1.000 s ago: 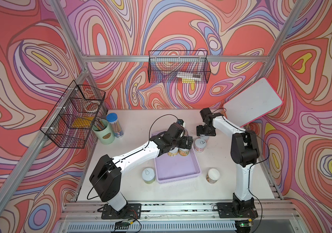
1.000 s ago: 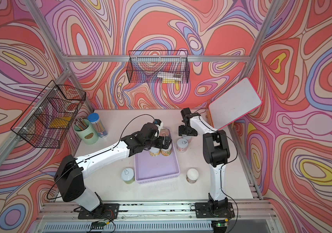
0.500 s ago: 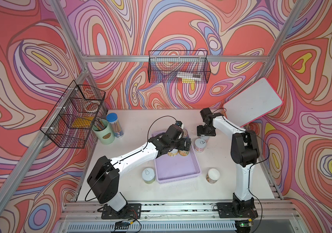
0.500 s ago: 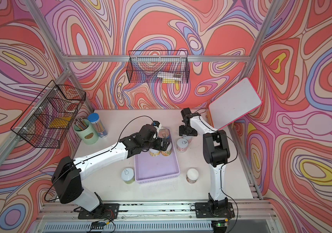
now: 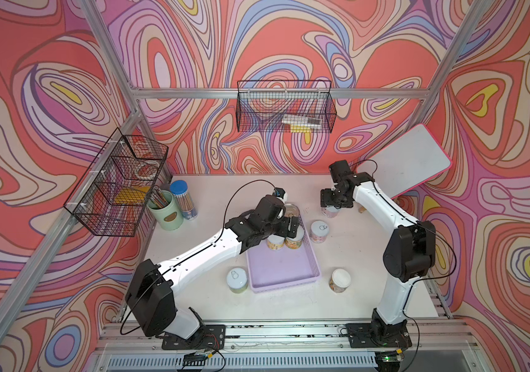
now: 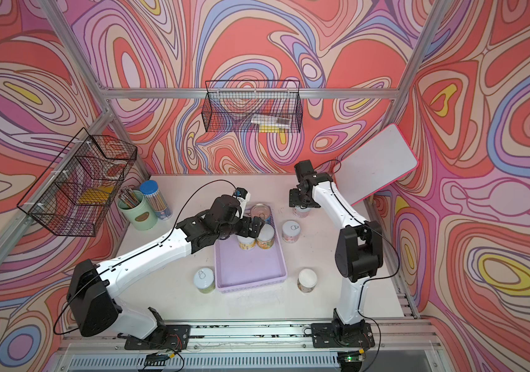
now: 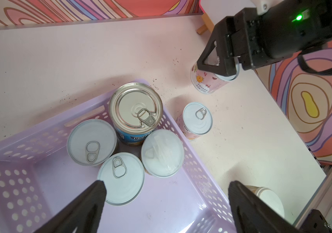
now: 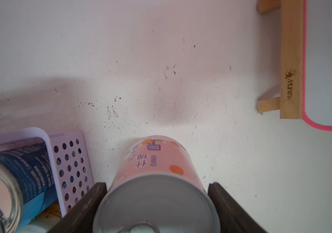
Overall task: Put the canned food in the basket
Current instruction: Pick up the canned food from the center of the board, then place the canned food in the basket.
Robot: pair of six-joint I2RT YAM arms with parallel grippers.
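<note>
The pink can [image 8: 157,161] stands upright between the jaws of the right claw [image 8: 156,184], which look clamped on its sides, and the lavender basket [image 5: 284,284] sits just left and nearer on the desk [image 5: 353,290]. The left claw [image 7: 166,189] hangs wide open over the four cans [image 7: 120,177] inside.

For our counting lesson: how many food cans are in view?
8. In the basket: the blue can and three small cans. Outside: the pink can in the right gripper, one beside its right wall, two by its near corners. The left arm may hide more.
</note>
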